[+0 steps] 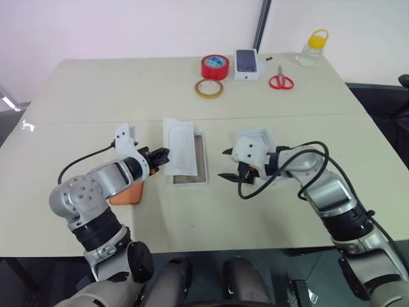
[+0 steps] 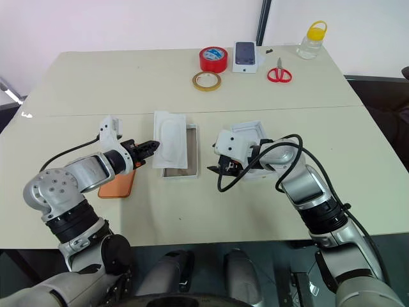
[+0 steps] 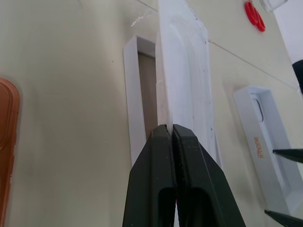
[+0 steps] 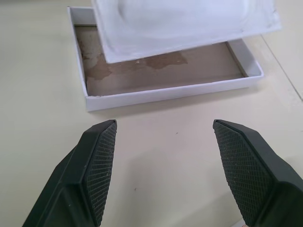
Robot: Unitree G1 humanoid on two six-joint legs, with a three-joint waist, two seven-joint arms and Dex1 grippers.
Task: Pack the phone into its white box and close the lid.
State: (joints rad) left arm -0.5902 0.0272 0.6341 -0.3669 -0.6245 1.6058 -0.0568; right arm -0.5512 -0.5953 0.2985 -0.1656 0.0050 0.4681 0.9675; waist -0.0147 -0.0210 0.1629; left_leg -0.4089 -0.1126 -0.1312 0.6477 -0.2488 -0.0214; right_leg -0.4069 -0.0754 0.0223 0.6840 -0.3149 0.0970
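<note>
My left gripper (image 1: 163,155) is shut on the edge of a flat white insert (image 1: 179,146) with an oval recess, holding it tilted above the white box (image 1: 202,160). The box is a shallow tray with a brownish floor (image 4: 165,71), and the insert covers its left part. The orange phone (image 1: 126,193) lies flat on the table under my left forearm, left of the box. My right gripper (image 1: 225,164) stands open just right of the box, nothing between its fingers (image 4: 99,161). The lid (image 3: 265,151) lies behind my right gripper, open side up.
At the far edge of the table lie a red tape roll (image 1: 215,66), a yellowish tape ring (image 1: 209,88), a small box picturing a dark phone (image 1: 247,64), red scissors (image 1: 280,81) and a yellow-capped bottle (image 1: 313,48).
</note>
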